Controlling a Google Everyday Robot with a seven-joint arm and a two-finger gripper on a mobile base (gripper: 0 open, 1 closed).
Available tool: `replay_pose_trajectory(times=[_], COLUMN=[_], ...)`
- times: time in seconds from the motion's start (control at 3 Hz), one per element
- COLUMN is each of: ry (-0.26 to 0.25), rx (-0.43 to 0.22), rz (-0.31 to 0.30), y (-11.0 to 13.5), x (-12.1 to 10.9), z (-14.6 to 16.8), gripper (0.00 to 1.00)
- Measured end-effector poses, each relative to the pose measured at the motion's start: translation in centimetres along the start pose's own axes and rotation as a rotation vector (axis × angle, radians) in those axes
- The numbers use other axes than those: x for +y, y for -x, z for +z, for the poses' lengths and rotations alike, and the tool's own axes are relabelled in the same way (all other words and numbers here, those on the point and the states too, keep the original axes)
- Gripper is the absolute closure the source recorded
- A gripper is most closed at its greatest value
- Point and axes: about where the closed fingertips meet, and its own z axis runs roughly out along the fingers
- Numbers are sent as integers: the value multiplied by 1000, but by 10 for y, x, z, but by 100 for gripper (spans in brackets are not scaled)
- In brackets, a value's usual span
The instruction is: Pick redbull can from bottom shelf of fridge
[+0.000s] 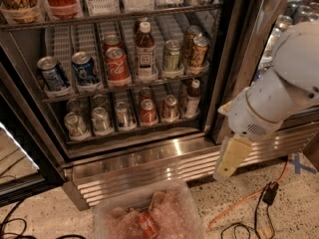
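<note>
The fridge stands open, with a ribbed steel base. Its bottom shelf holds a row of cans behind a dark front rail. The redbull can is the slim silver one in the middle of that row, upright, between wider silver cans and a red can. A dark bottle stands at the row's right end. My gripper hangs from the white arm at the right, outside the fridge, in front of the steel base and well to the right of and below the redbull can.
A clear plastic bin holding a red cola can sits on the floor in front of the fridge. The black fridge frame post stands between gripper and shelf. An orange cable lies on the floor at right. The open door is at left.
</note>
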Motion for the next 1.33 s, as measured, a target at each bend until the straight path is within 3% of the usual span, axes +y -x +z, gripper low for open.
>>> replay_pose_trajectory(times=[0.33,1.0,1.33], ry=[41,23,23], rx=[-63,-165,-165], rz=[14,11,11], y=[28,93,93], x=[-5,-8,-8], z=[50,138,138], gripper=[0,0,0])
